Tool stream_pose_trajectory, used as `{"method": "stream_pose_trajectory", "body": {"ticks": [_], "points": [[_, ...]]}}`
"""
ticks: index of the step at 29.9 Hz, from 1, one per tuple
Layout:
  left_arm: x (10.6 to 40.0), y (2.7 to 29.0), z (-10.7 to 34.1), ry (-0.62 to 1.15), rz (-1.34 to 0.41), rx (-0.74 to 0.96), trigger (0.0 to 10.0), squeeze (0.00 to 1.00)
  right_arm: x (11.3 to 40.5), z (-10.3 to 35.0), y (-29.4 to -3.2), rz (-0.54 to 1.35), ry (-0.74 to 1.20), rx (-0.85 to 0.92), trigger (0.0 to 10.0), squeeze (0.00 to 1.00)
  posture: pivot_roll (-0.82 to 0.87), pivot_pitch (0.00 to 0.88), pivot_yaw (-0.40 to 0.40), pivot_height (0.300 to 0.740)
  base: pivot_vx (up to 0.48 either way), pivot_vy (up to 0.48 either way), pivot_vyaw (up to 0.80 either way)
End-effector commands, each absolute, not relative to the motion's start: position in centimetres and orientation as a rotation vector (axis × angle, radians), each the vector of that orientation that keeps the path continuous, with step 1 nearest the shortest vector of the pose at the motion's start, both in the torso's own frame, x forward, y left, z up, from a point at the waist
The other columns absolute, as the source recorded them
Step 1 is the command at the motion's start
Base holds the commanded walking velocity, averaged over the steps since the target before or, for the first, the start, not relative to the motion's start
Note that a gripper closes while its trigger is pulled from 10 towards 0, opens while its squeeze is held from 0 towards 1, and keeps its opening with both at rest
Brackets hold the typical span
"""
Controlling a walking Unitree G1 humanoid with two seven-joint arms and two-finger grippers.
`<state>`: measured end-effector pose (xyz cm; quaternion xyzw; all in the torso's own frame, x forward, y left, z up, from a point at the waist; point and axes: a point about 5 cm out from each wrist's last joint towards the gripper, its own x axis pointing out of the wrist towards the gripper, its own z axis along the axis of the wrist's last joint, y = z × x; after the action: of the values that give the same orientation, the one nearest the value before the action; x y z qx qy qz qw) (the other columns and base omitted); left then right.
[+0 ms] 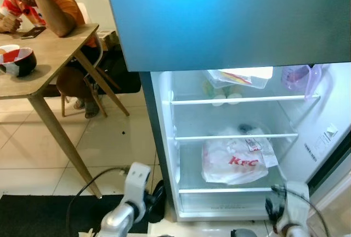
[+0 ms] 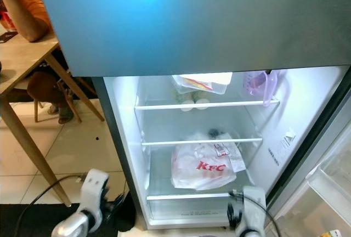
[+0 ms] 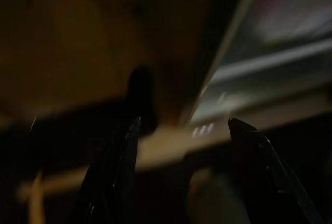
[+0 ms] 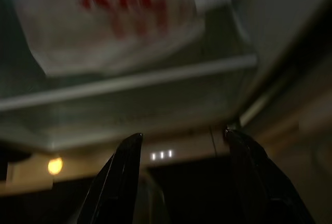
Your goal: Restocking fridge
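The right gripper (image 4: 179,177) has its two black fingers spread apart with nothing between them; it sits low in front of the open fridge (image 1: 164,138), pointed forward and down, below the lowest glass shelf (image 4: 129,81). A white KFC bag (image 1: 233,163) lies on that shelf, above and beyond the fingertips, not touching them. The left gripper (image 3: 181,175) is likewise spread and empty, held low beside the fridge's left outer wall in dim light, well apart from the bag. At the top of the bag is a small dark item that cannot be identified. The top shelf (image 1: 241,100) holds a clear plastic container (image 1: 238,78), pale round items (image 1: 226,99) and a purple jug (image 1: 299,79) at the right. The closed upper door (image 1: 219,17) is dark grey. To the left stands a wooden table (image 1: 49,56) with a bowl (image 1: 19,61); a person in orange (image 1: 52,6) sits there.
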<state>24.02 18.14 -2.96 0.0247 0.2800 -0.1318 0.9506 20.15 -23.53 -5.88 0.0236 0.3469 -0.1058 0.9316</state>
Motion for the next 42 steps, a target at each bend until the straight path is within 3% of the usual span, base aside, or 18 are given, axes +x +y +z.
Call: {"method": "stream_pose_trajectory", "body": {"ticks": [1,8,16,23,37,42], "points": [[22.7,19.8,-4.4,0.694,-0.163,0.093,10.0,0.00,19.7,-6.3,-23.1,-0.215,0.733,0.060,10.0,0.00,-0.09,0.048,0.030,0.609,0.000,0.000,0.00],[20.6,21.2,-6.1,0.793,-0.064,0.127,10.0,0.00,18.7,-7.1,-22.4,-0.207,0.787,0.082,10.0,0.00,-0.08,0.039,0.030,0.609,0.000,0.000,0.00],[21.9,20.1,-5.6,0.754,-0.101,0.100,10.0,0.00,19.3,-6.8,-21.8,-0.181,0.762,0.092,10.0,0.00,-0.08,0.020,0.043,0.609,0.000,0.000,0.00],[22.8,19.2,-5.3,0.738,-0.129,0.109,10.0,0.00,19.6,-6.7,-21.8,-0.183,0.773,0.080,10.0,0.00,-0.08,0.008,0.046,0.634,0.000,0.000,0.00],[22.9,18.3,-5.4,0.734,-0.171,0.093,10.0,0.00,19.7,-6.7,-21.5,-0.177,0.752,0.095,10.0,0.00,-0.09,0.011,0.049,0.634,0.000,0.000,0.00],[23.2,18.1,-5.2,0.731,-0.177,0.102,10.0,0.00,19.9,-6.5,-21.4,-0.163,0.723,0.117,10.0,0.00,-0.09,0.012,0.048,0.654,0.000,0.000,0.00]]}}
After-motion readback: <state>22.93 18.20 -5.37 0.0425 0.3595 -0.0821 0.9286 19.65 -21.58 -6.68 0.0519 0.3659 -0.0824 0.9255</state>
